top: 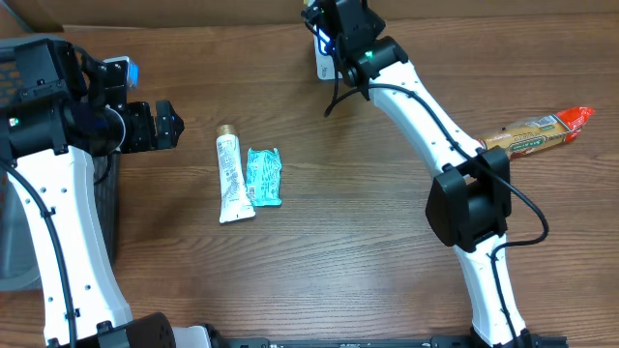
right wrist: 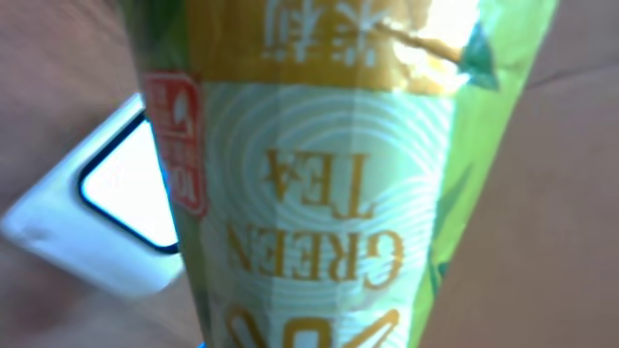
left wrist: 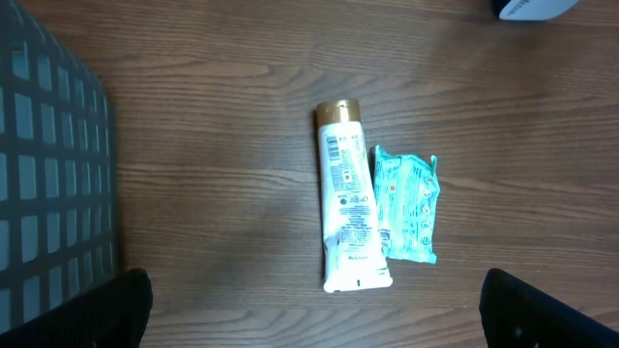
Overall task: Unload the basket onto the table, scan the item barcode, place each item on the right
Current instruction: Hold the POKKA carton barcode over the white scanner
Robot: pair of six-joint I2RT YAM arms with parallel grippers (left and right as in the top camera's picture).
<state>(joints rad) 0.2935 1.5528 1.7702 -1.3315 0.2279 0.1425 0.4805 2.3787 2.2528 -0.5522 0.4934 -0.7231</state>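
Observation:
A green and yellow packet (right wrist: pixel 319 193) printed "GREEN TEA" fills the right wrist view and hangs close over the white scanner (right wrist: pixel 106 222), whose window glows bright. My right gripper (top: pixel 334 39) is shut on that packet at the far middle of the table, above the scanner (top: pixel 324 64); its fingers are hidden in its own wrist view. My left gripper (top: pixel 166 124) stands open at the left with nothing in it. In the left wrist view that gripper (left wrist: pixel 319 314) is spread wide high above the table, well away from a white tube (left wrist: pixel 348 198).
The white tube (top: pixel 232 179) with a gold cap lies beside a teal packet (top: pixel 263 176) at the table's left middle. An orange and red snack bar (top: pixel 537 133) lies at the right. A grey mesh basket (top: pixel 14 242) stands at the left edge.

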